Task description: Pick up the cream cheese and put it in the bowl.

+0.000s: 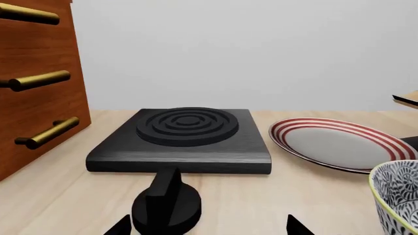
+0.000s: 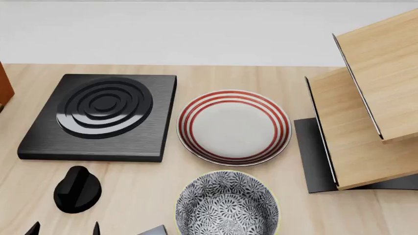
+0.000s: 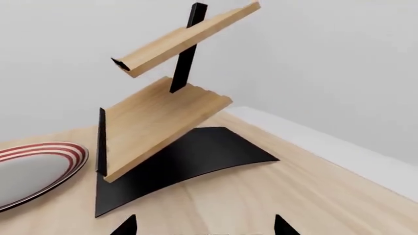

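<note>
The bowl (image 2: pixel 225 208), deep with a dark-grey-and-white floral pattern and pale rim, stands empty at the front middle of the table; its edge shows in the left wrist view (image 1: pixel 397 196). Just left of it, a silver-grey corner (image 2: pixel 154 230) at the head view's bottom edge may be the cream cheese; no label shows. My left gripper (image 2: pixel 64 229) is open and empty, low at the front left, its tips spread wide in the left wrist view (image 1: pixel 209 227). My right gripper (image 3: pixel 205 227) is open and empty over bare table near the rack; it is out of the head view.
A black knob (image 2: pixel 77 190) stands just ahead of the left gripper. Behind it is a black stove plate (image 2: pixel 98 115). A white plate with red rings (image 2: pixel 234 126) lies behind the bowl. A wooden two-shelf rack (image 2: pixel 365 98) stands right, and a wooden drawer cabinet (image 1: pixel 33 83) far left.
</note>
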{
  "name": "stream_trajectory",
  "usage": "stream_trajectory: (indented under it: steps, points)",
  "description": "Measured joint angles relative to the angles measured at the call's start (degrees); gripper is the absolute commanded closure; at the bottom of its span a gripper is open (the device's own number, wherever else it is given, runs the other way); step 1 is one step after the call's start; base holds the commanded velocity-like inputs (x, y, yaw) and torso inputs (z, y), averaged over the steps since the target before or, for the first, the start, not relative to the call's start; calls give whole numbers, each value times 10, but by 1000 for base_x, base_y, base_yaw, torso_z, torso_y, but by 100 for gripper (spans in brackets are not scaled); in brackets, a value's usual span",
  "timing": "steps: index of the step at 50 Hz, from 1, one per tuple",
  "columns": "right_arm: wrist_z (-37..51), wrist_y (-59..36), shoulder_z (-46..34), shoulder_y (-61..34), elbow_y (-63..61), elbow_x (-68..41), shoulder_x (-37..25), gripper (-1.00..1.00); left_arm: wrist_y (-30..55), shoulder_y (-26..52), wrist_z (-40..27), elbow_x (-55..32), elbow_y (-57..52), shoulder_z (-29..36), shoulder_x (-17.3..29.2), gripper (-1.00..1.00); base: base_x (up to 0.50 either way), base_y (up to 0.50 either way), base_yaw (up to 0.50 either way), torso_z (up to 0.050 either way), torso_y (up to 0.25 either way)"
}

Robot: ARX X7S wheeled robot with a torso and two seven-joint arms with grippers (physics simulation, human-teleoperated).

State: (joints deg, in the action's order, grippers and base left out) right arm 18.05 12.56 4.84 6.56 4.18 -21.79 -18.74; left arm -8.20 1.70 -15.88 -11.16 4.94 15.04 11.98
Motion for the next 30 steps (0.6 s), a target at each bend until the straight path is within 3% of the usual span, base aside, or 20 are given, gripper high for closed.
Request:
stream_trajectory:
  steps: [18, 30]
  points:
    - [-13, 15, 16, 10, 5, -32, -1, -100, -1, 1, -3, -3, 0, 5, 3, -100, 0, 0, 0, 0, 0]
    - [-19, 12, 15, 7, 8, -44, -4, -100, 43, -4, 21, -15, -42, 27, 26, -100, 0, 0, 0, 0, 0]
